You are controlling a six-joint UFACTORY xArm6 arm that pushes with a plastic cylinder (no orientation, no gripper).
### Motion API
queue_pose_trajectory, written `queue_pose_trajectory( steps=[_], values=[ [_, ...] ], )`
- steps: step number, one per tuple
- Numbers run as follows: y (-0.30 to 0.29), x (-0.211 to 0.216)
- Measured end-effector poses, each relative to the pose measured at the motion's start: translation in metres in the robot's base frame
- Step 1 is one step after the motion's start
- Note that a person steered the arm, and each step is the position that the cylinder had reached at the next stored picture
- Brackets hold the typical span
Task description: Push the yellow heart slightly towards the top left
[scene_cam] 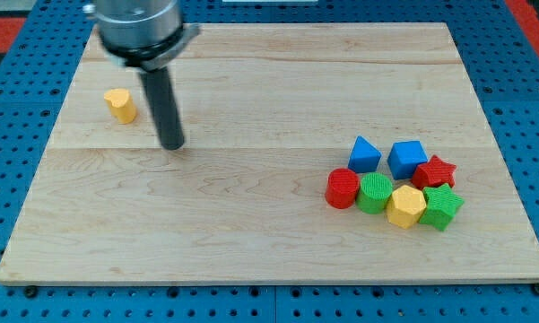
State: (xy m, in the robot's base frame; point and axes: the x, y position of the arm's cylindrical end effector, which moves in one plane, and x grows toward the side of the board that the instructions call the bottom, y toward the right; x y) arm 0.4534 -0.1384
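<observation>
Desk: wooden, fully seen. Near its top-left corner, yellow heart; shape barely made out. Just right of it, apart, my tip; this rod end effector grasps nothing, its mount cut off at the view's top. Toward the bottom-right corner, clustered: red cylinder, blue triangle, green cylinder, blue cube, yellow hexagon, red star partly hidden, green star.

The grey metal arm housing is chopped off by the view's top edge, so nothing above it can be seen. In the cluster, the red star-shaped block is partly covered by the green star-shaped block, and its exact outline can't really be made out.
</observation>
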Motion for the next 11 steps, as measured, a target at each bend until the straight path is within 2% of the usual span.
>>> queue_pose_trajectory(
  steps=[1, 2, 3, 4, 5, 6, 7, 8, 9, 10, 11],
  values=[
    [-0.024, 0.008],
    [-0.062, -0.033],
    [-0.052, -0.06],
    [-0.076, -0.062],
    [-0.073, -0.08],
    [-0.041, -0.105],
    [0.023, -0.108],
    [-0.013, -0.124],
    [-0.044, -0.067],
    [-0.069, -0.045],
    [-0.124, -0.073]
  ],
)
